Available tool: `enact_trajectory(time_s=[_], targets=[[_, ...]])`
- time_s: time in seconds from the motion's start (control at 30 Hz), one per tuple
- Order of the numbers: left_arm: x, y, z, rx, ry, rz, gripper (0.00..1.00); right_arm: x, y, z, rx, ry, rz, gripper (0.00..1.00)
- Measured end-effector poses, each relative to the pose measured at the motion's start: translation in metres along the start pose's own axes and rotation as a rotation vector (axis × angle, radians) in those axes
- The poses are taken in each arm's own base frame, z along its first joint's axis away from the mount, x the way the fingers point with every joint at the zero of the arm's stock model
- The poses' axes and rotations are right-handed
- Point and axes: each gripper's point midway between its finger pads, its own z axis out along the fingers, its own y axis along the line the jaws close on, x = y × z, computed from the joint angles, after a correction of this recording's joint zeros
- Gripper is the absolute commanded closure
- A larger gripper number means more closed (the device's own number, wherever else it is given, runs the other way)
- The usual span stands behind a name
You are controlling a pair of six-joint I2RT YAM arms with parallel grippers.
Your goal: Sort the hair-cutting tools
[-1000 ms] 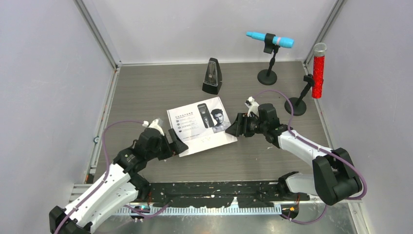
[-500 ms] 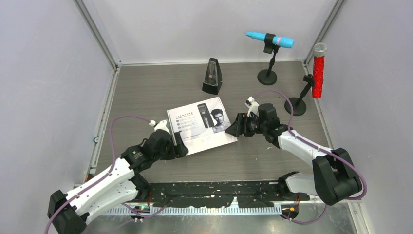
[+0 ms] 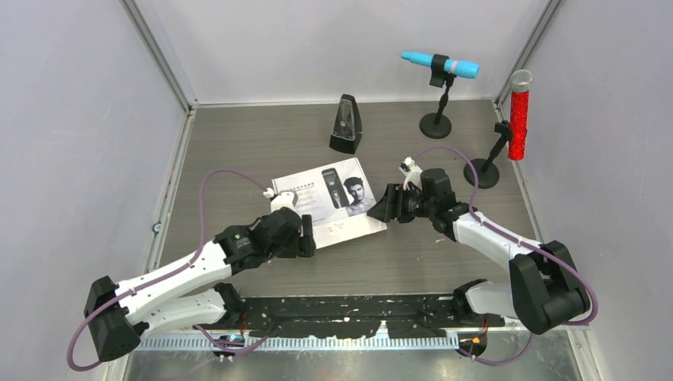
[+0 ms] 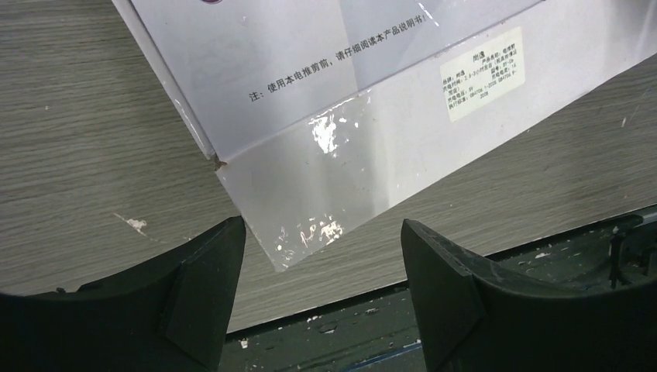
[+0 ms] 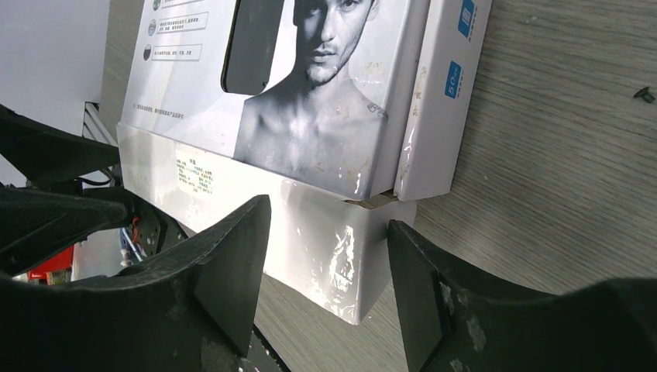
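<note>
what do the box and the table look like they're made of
The box looks like glossy coated cardboard: printed faces, folded edges, shiny scuffed patches and a frayed corner where a brownish core shows. The table looks like matte grey wood-grain laminate, with fine straight streaks and small white chips; real wood can't be ruled out.

"50" on blue label [image 5: 454, 80] of box [image 5: 310, 232]
</note>
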Motion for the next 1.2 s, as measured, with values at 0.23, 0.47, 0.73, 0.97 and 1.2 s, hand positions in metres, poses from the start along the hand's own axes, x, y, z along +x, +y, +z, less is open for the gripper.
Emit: enact_trajectory(time_s=[0.23,0.47,0.73,0.97,1.2], targets=[[-0.002,-0.017,-0.007,-0.006,0.016,0.078,0.22,0.000,0.000,0.000,0.000,0.000,-0.001,0.34],[-0.002,-0.020,-0.007,0.000,0.010,0.081,0.21,0.000,0.000,0.000,0.000,0.000,-0.001,0.34],[-0.009,0.007,-0.011,0.033,-0.121,0.026,0.18,0.000,0.000,0.000,0.000,0.000,-0.004,0.34],[-0.015,0.040,0.012,0.034,-0.164,-0.090,0.19,0.000,0.000,0.000,0.000,0.000,-0.005,0.34],[-0.010,0.028,0.027,0.095,-0.090,-0.119,0.23,0.000,0.000,0.000,0.000,0.000,-0.005,0.34]])
